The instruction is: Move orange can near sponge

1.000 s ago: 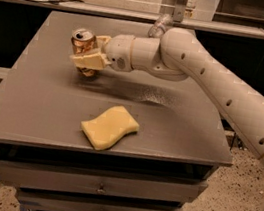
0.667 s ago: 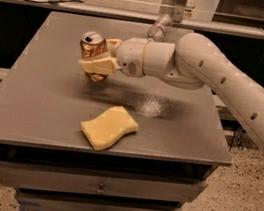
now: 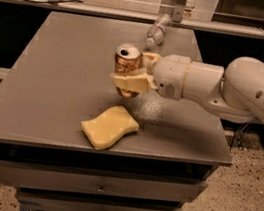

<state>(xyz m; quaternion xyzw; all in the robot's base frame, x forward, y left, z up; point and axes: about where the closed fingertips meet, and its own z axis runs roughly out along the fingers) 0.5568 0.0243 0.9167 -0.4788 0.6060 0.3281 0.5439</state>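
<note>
The grey counter (image 3: 57,69) lies bare across its whole left half, out to the left edge. The white arm (image 3: 217,84) reaches in over the right edge. The sponge (image 3: 110,126) lies flat near the front edge, with open surface to its left and right. The orange can (image 3: 127,58) hangs upright above the counter just behind the sponge's far edge, the gripper (image 3: 135,71) at mid-counter with its jaws clamped on it. A clear plastic bottle (image 3: 158,29) lies at the far edge, well apart

Warm, dim indoor light; pincer (image 3: 131,70) over table (image 3: 53,63) centre, soft shadow beneath arm (image 3: 236,88), speckled glare beside it.
</note>
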